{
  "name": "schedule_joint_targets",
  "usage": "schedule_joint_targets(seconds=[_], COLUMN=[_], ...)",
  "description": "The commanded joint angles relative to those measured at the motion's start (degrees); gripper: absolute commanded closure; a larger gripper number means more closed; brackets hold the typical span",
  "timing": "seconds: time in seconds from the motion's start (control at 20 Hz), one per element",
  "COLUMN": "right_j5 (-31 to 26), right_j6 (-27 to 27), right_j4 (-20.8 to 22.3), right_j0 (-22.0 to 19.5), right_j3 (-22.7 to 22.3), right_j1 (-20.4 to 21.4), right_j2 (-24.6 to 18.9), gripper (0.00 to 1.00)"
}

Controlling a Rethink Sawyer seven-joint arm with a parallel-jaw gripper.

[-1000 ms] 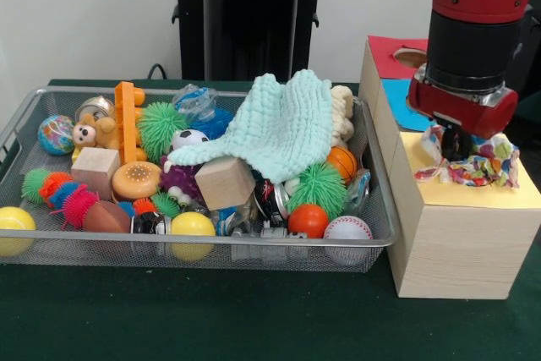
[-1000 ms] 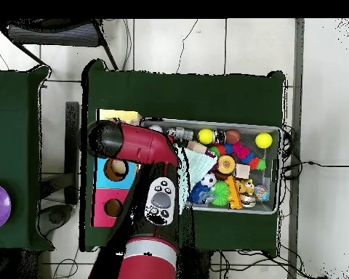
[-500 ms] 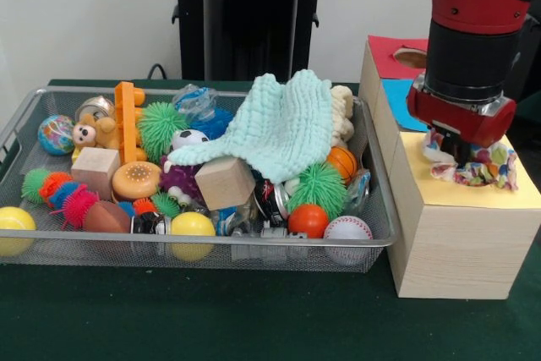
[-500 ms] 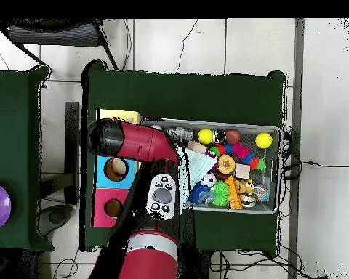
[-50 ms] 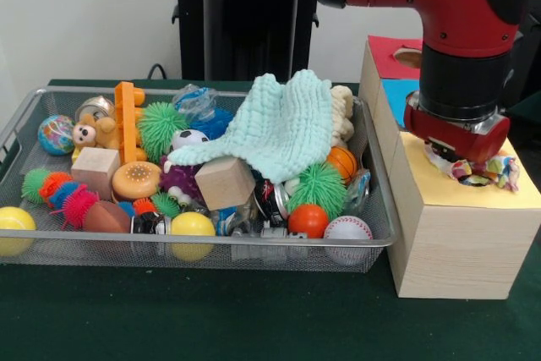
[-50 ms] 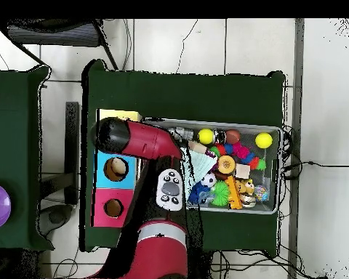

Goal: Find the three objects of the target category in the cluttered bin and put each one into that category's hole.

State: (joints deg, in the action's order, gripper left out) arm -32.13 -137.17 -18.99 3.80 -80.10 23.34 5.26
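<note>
Biggest thing in shot is the red and black robot arm (image 5: 461, 6), coming down so its claw (image 5: 467, 171) sits right on the yellow end of the pale wooden box with the coloured top panels (image 5: 456, 238). Honestly can't tell whether the claw is apart, together or clamped, since the wrist housing hides it in the front view and the arm covers it from overhead. Off to the side of the claw, well apart from it, is the silver wire mesh bin (image 5: 194, 247), and it's packed full. A mint green knitted cloth (image 5: 283, 124) is draped over the middle of the pile, with a plain wooden cube (image 5: 224, 182) just under its edge, plus a green spiky rubber ball (image 5: 319, 186), a white baseball (image 5: 347, 228) and a yellow ball (image 5: 193, 226) along the near wire. The task's thing, as far as I can judge, is the crumpled multicoloured patterned fabric scrap (image 5: 489, 171), bunched directly under and just beside the claw on the yellow panel, partly sunk, so I'd guess it's going into that panel's hole. Overhead, the holes in the blue panel (image 6: 115, 169) and the pink panel (image 6: 113, 208) sit nearer the robot's base than the claw. So I'd call this one drop mid-way, not finished. How many of the three are already in, no clue. That mint cloth looks like a likely next pick.
</note>
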Motion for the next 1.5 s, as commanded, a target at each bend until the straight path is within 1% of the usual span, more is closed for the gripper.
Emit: schedule_joint_targets(seconds=[0.05, 0.2, 0.4, 0.5, 0.55, 0.75, 0.9, 0.95, 1.2, 1.35, 1.5], right_j5=[0.43, -0.5, 1.29, 1.28, -0.53, -3.83, -0.39, 0.29, -2.38, -1.37, 1.28], right_j6=[2.0, 0.96, -3.02, -4.52, -5.4, -5.0, -4.24, -5.66, -6.86, -7.24, -8.7], right_j4=[4.46, 4.79, 4.18, 3.79, 3.61, 3.44, 3.33, 3.51, 3.02, 2.19, 1.46], right_j0=[-3.23, -2.72, -1.02, -0.29, 0.37, 0.8, 0.23, 1.53, 2.85, 3.15, 3.92], right_j3=[-6.3, -6.13, -6.87, -8.47, -9.41, -12.97, -14.67, -14.06, -12.98, -13.18, -13.5], right_j1=[-7.4, -7.25, -6.87, -5.56, -4.07, 0.77, 3.28, 3.61, 4.73, 4.72, 4.27], right_j2=[-5.77, -5.06, -2.95, -2.12, -1.18, -0.46, -1.12, 0.29, 1.74, 1.46, 1.94], gripper=[1.0, 1.0, 1.0, 1.0, 1.0, 1.0, 1.0, 1.0, 1.0, 1.0, 1.0])
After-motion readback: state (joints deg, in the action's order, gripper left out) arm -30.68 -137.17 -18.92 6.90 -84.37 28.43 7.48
